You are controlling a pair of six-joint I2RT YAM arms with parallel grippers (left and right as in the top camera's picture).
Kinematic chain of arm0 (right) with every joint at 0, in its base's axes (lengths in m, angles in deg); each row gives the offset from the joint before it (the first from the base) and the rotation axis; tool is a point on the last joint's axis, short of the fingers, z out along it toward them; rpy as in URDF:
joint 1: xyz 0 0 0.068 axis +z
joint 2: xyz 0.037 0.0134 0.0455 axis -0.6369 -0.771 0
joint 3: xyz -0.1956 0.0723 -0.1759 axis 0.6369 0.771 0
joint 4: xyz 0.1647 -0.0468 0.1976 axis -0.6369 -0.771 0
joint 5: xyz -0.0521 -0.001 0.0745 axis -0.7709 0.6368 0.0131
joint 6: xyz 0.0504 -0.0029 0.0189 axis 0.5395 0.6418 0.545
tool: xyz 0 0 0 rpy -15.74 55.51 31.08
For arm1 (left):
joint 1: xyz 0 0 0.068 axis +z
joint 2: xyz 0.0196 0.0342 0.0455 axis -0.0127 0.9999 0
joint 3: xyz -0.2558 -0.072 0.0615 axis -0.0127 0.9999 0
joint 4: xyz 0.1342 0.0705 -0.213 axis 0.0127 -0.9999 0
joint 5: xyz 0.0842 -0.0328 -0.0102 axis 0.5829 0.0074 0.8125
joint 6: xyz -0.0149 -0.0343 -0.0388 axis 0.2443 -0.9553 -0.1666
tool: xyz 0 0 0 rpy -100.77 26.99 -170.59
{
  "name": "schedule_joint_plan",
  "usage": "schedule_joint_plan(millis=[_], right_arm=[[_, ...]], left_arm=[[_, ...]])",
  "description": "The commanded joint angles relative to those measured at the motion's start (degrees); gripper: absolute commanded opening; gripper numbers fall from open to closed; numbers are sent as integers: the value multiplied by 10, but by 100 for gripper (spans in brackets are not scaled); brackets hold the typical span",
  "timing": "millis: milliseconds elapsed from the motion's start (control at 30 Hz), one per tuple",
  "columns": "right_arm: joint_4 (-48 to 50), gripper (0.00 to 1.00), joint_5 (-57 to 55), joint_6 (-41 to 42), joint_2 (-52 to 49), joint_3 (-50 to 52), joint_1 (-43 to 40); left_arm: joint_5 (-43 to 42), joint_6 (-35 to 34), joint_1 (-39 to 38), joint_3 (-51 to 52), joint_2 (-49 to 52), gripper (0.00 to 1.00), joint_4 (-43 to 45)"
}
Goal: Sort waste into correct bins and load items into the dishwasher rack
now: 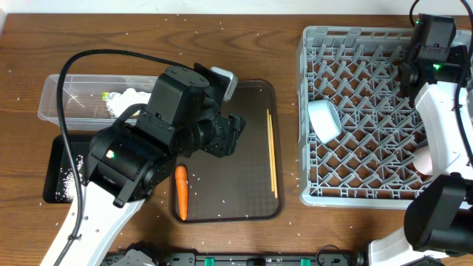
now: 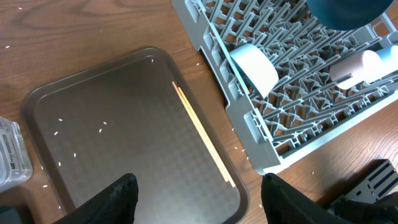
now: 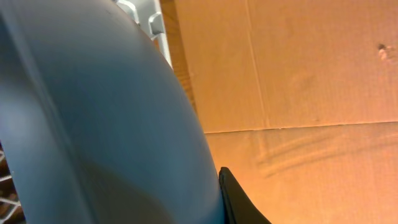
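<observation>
My left gripper point(image 2: 199, 186) is open and empty, high over the dark brown serving tray point(image 2: 93, 112); the overhead view shows it too point(image 1: 228, 137). The wooden chopsticks point(image 1: 271, 151) lie along the tray's right side, and the orange carrot point(image 1: 180, 193) lies near its front edge. My right gripper point(image 3: 216, 186) is shut on the blue plate point(image 3: 93, 124) at the far right of the grey dishwasher rack point(image 1: 307, 193); the plate also shows in the left wrist view point(image 2: 348, 12). A light blue cup point(image 1: 324, 120) and a pinkish cup point(image 1: 423, 159) lie in the rack. The white bowl is in the rack's left side.
The clear tub point(image 1: 52, 96) at the back left holds a white napkin point(image 1: 129, 100) and a wrapper. The black tray point(image 1: 53, 181) in front of it holds rice. Loose rice grains are scattered over the wooden table. My left arm covers much of the tray's left half.
</observation>
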Motion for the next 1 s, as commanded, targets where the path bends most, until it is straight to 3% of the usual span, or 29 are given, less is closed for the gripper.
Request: schedule_joint_plan(millis=[0,33,167,267,400,633,967], right_arm=[[-9,10,7,14,-5,-2,-3],[-12,17,7,14,-5,-2,-3],[-31,27,37,17,-5,-2,-2],[-47,47,35,29,-5,-2,0],[-43,60,9,29,1,-3,13],[-38,68,22,28,41,-4,49],[-125,74,111,39,99,-4,156]], left_arm=[[7,10,-2,-9,3,64,-1],[7,10,-2,-9,3,64,-1],[7,10,-2,-9,3,64,-1],[7,10,-2,-9,3,64,-3],[8,22,-2,-9,3,64,-6],[75,38,-2,-9,3,65,-16],[118,44,-2,-9,-4,65,-25]])
